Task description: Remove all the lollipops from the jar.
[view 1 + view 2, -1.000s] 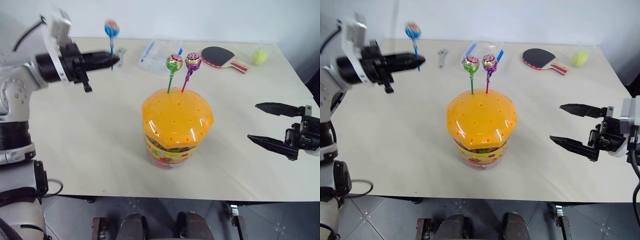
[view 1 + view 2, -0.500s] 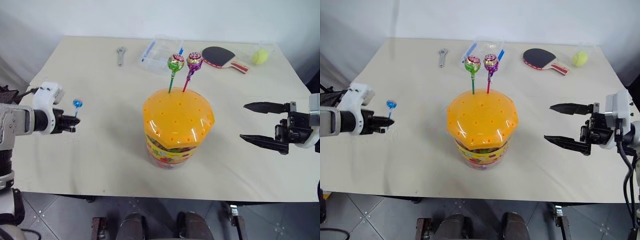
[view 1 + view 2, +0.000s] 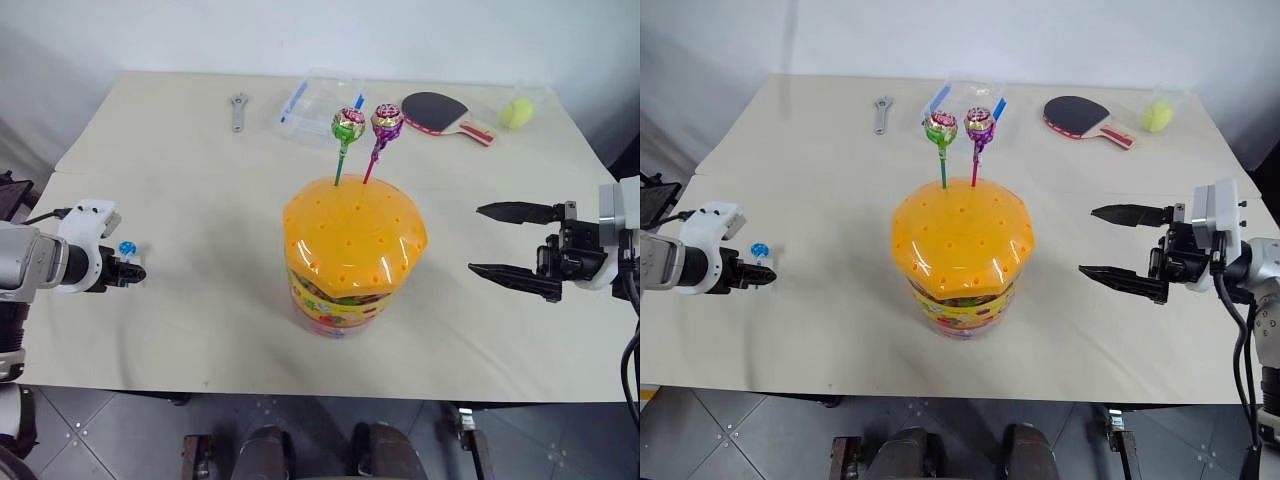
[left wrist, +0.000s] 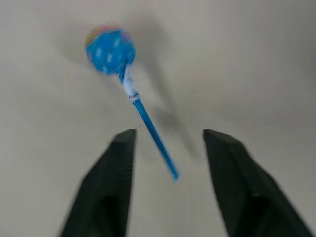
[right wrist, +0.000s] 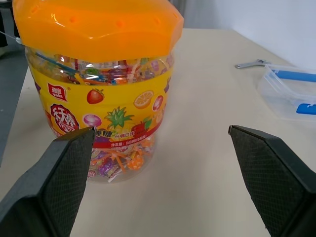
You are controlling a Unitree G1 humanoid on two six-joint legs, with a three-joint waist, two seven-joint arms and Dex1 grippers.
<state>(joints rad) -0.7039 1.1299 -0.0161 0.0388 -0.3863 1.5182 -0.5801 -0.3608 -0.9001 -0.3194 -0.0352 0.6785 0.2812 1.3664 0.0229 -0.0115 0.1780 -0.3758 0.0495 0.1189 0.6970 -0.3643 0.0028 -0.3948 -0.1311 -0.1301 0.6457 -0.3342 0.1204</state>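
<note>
The jar (image 3: 355, 255), a clear tub with a domed orange lid, stands mid-table. A green lollipop (image 3: 349, 125) and a purple lollipop (image 3: 386, 120) stick up from holes in its lid. Near the table's left edge my left gripper (image 3: 135, 273) points down at the tabletop, open. The blue lollipop (image 4: 110, 49) lies just ahead of it, its stick reaching back between the two fingers (image 4: 111, 168) without touching either. My right gripper (image 3: 485, 240) hangs open to the right of the jar, pointing at its label (image 5: 103, 111), with nothing in it.
At the back of the table lie a wrench (image 3: 239, 110), a flat clear box with blue clips (image 3: 318, 105), a table-tennis paddle (image 3: 440, 110) and a tennis ball (image 3: 516, 112). The table's left edge runs close beside my left gripper.
My left arm swung down from high at the back left to the table's left edge with the blue lollipop, then its jaws opened off the stick. The right gripper edged toward the jar.
</note>
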